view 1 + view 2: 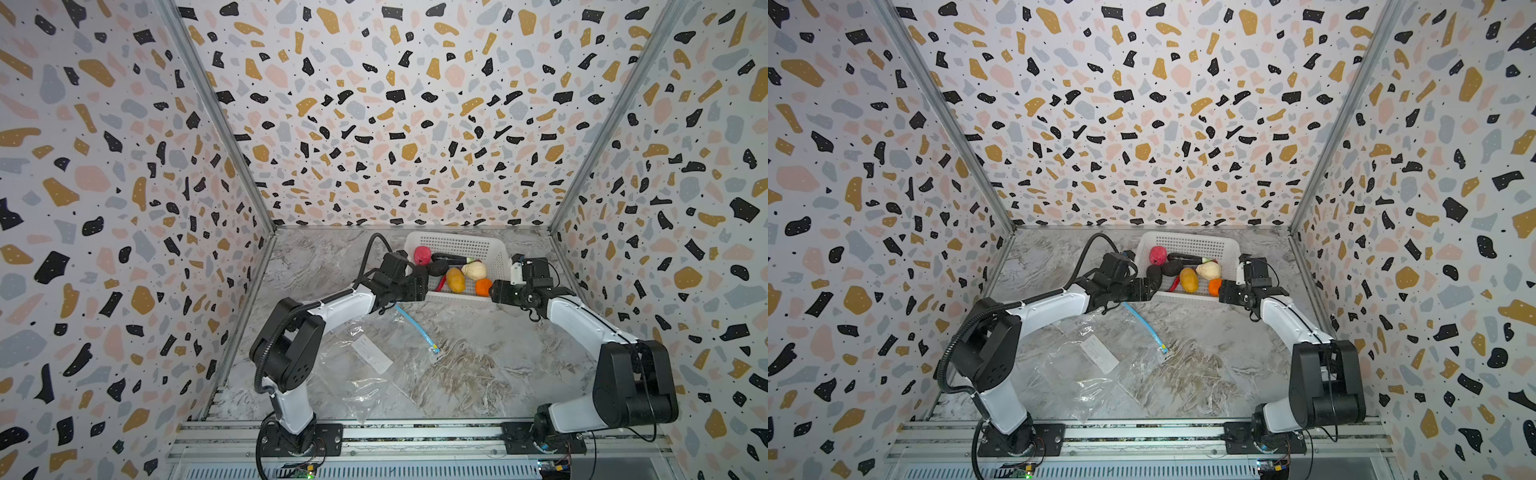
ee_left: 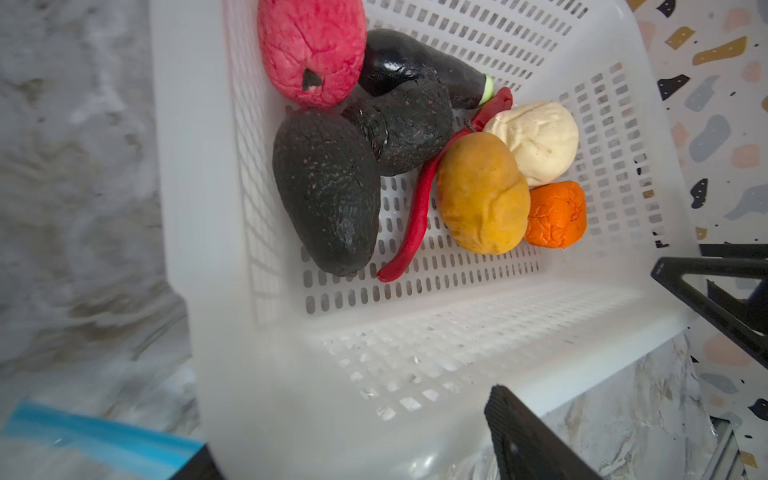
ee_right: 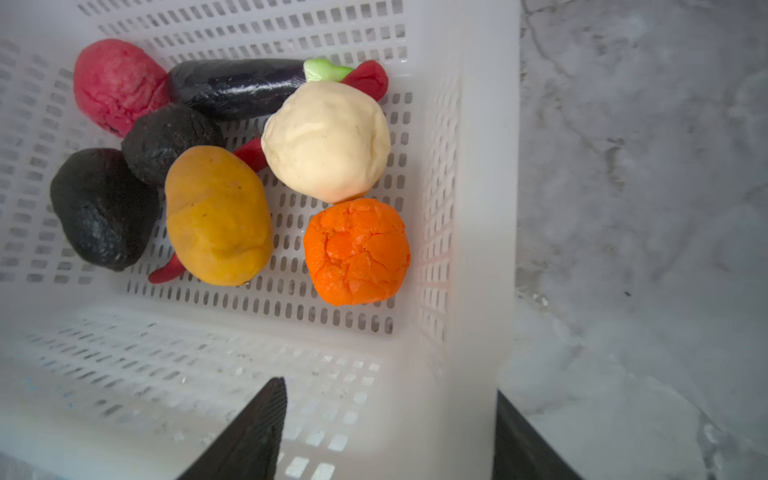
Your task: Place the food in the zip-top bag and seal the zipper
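Bag: my zip-top bag lies flat and crinkled on the counter, on the near side of the basket, with its white label facing up.
Zipper: the light-blue zipper is the bag edge closest to the basket. It slants away from the basket's near left corner, with the yellow tab at the end farther from the basket. I cannot tell whether it is sealed.
Left jaws: my left jaws are spread and hold nothing, at the basket's near left corner. One finger shows in front of the near wall; I cannot tell whether it touches.
Right jaws: my right jaws are spread and hold nothing, at the basket's near right corner. That corner shows between the two fingers.
Food, near side of the basket: the orange ball sits by the right wall. The yellow-orange ball is beside it, lying over the red chili.
Food, middle of the basket: the cream ball is just behind the orange ball. The two dark pieces are toward the left wall.
Food, far side of the basket: the pink-red ball is in the far left corner, and the eggplant lies along the far wall.
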